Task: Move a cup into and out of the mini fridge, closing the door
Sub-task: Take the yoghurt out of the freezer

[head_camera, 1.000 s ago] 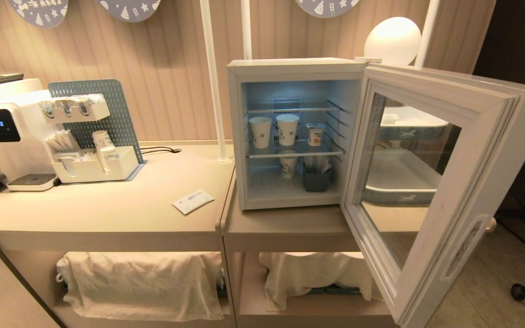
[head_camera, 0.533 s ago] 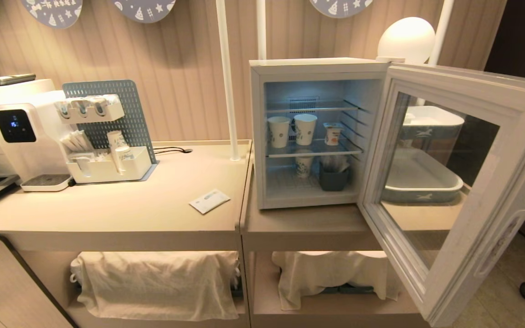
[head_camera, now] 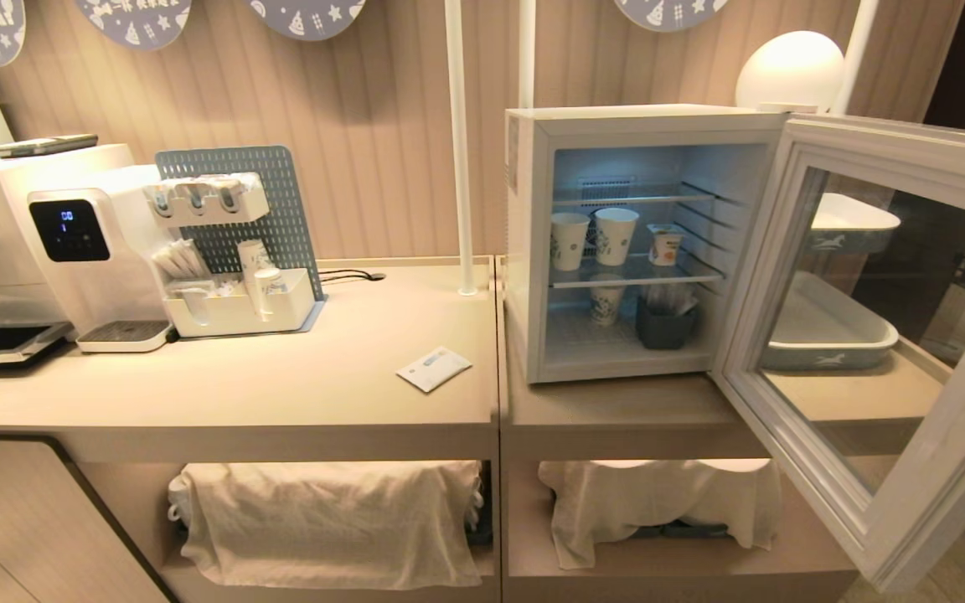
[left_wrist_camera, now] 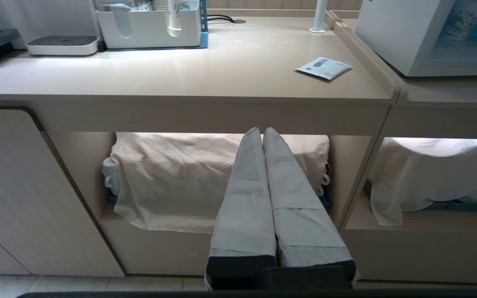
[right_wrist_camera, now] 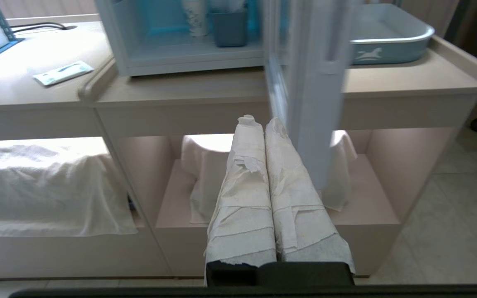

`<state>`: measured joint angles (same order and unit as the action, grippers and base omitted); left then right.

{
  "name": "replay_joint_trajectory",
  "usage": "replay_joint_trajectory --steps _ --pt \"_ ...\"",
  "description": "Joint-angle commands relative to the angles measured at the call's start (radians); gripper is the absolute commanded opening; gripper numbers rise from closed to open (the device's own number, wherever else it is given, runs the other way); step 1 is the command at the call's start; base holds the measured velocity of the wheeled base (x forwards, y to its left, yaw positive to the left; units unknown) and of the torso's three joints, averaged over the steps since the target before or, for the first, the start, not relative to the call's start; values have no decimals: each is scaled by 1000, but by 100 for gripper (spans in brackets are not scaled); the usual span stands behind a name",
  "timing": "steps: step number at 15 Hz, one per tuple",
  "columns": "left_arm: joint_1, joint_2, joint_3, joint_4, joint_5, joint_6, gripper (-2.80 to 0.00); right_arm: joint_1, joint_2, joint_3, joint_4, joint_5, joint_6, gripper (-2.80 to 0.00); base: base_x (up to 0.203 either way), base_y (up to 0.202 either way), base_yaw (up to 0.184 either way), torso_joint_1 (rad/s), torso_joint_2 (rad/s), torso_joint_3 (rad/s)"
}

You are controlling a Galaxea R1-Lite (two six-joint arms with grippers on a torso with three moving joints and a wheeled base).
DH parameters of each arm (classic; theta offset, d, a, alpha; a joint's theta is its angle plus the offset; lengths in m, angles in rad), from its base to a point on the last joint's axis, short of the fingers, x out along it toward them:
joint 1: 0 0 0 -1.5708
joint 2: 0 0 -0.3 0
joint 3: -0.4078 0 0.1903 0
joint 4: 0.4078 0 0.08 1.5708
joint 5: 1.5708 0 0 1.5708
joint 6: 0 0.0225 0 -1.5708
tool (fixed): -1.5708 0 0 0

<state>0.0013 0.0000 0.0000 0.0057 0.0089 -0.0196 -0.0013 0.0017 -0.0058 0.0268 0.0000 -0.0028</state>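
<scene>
Counter (head_camera: 298, 394): open mini fridge (head_camera: 524, 251) w/ cup (head_camera: 665, 244) on shelf.

Two beige tables are set side by side against the panelled wall. On the left table (head_camera: 281, 394) are carried a white drinks machine (head_camera: 80, 251), a white organiser with a grey-blue pegboard (head_camera: 235, 251), a small white packet (head_camera: 434, 368) near the right edge, and a white pole (head_camera: 459, 151). On the right table (head_camera: 616, 410) the mini fridge (head_camera: 524, 243) is seen with the door (head_camera: 893, 352) swung wide open, and a grey-blue tray (head_camera: 826, 335) is visible just beside it. Under each table, a lower shelf (head_camera: 667, 561) is covered with pale cloths (head_camera: 323, 519).
</scene>
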Motion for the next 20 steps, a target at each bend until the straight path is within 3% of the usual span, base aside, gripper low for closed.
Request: replay_joint_trajectory --steps 1,6,10,20 --pt "0 2 2 -1 0 0 -280 0 1 0 1 0 0 -280 0 188 0 4 5 -7" --pt "0 2 2 -1 0 -3 -280 0 1 0 1 0 0 -280 0 172 1 1 2 2" --pt "0 2 2 -1 0 1 -280 0 1 0 1 0 0 -280 12 14 10 2 3 1" --pt "0 2 2 -1 0 2 -280 0 1 0 1 0 0 -280 186 0 0 1 0 1"
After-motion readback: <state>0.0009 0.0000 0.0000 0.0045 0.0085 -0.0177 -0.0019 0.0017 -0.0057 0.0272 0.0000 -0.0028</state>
